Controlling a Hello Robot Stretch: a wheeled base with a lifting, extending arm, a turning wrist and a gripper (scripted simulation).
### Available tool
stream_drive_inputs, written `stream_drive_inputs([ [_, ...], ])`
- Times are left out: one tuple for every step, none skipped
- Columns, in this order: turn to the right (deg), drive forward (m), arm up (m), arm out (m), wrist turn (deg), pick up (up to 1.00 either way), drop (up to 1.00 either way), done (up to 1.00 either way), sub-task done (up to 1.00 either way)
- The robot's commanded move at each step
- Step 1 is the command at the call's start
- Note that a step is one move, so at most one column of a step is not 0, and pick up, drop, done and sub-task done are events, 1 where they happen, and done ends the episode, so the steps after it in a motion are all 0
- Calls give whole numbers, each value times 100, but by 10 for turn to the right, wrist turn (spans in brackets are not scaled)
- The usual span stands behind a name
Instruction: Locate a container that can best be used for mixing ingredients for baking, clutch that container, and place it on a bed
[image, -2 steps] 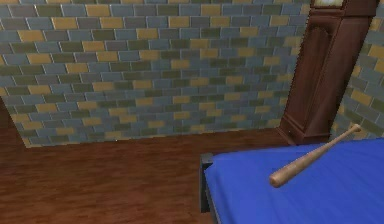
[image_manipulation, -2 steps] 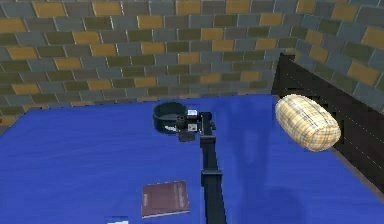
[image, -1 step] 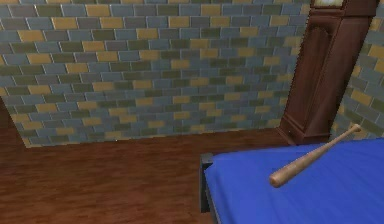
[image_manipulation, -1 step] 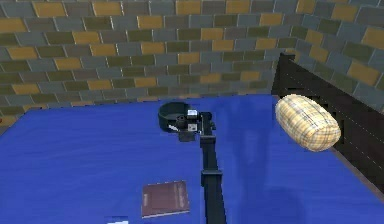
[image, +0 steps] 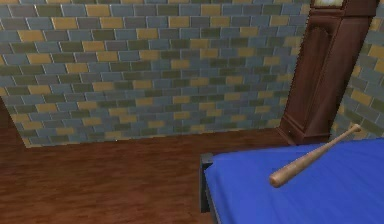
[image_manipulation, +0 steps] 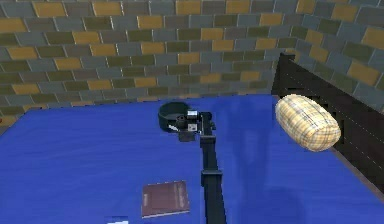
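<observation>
Dark round bowl (image_manipulation: 176, 105) lies mid-mattress on the blue bed (image_manipulation: 70, 150), at the gripper (image_manipulation: 174, 121). Cannot tell whether the gripper holds it. Plaid pillow (image_manipulation: 307, 122) and book (image_manipulation: 165, 198) also on the bed.

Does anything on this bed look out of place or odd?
A wooden baseball bat lies across the blue bed, an odd thing there. So is the dark bowl near the gripper. The book and pillow look ordinary.

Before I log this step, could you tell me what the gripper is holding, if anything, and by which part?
It cannot be told: a dark round container lies at the gripper's far end on the blue bed.
</observation>
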Motion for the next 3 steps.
stream_drive_inputs([
  [0,0,0,0,0,0,100,0,0],
  [0,0,10,0,0,0,0,0,0],
  [0,0,0,-8,0,0,0,0,0],
])
